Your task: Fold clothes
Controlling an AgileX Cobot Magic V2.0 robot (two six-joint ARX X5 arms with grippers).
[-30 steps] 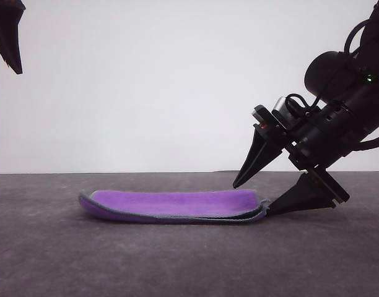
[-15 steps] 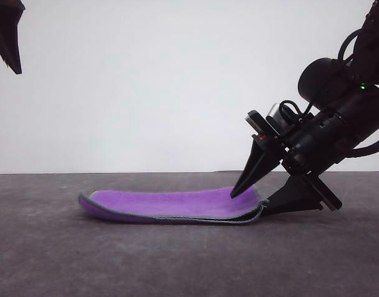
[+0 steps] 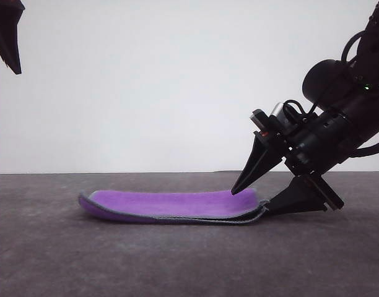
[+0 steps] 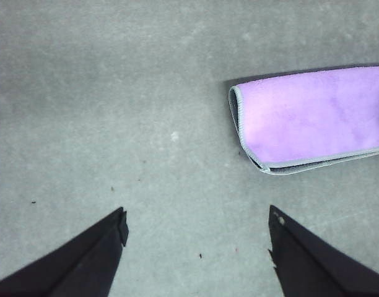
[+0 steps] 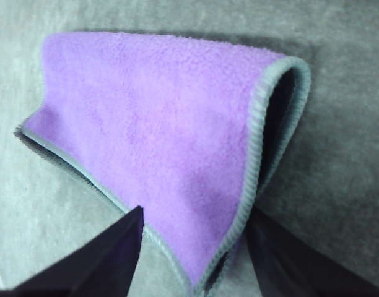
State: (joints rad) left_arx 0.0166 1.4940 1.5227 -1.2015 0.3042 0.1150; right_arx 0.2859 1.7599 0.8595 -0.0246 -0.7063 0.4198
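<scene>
The clothes are one small cloth, folded over with its purple face up and grey stitched edging around it, lying flat on the dark grey table. My right gripper is open at the cloth's right end. Its upper finger points down onto the purple top, and its lower finger lies on the table against the edge. In the right wrist view the cloth's corner sits between the fingers of my right gripper. My left gripper hangs high at the far left. It is open over bare table, clear of the cloth.
A plain white wall stands behind the table. Bare grey tabletop stretches in front of and to the left of the cloth.
The right gripper's upper finger has come down and slightly left, so its tip now stands over the cloth's right end. The left gripper and the cloth have not moved.
</scene>
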